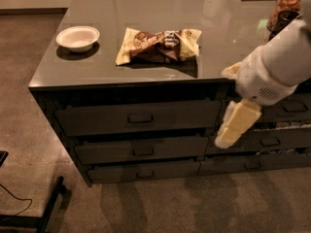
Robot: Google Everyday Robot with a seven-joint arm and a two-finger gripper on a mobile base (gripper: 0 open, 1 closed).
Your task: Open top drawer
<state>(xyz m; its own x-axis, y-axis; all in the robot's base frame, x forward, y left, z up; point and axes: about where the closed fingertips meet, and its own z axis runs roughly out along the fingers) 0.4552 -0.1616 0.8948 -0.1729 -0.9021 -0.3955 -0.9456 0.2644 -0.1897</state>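
The top drawer (97,120) is the tall dark front just under the counter edge on the left bank. It sits flush and shut, with a small loop handle (140,119) at its centre. My gripper (237,124), cream-coloured on a white arm (272,69), hangs in front of the cabinet at the drawer's right end. It is level with the drawer and well to the right of the handle, touching nothing that I can see.
On the grey counter (223,42) lie a white bowl (77,37) and a snack bag (160,45). Two shallower drawers (102,152) sit below the top one. More drawers (286,108) are on the right. A dark stand (46,210) is on the floor at lower left.
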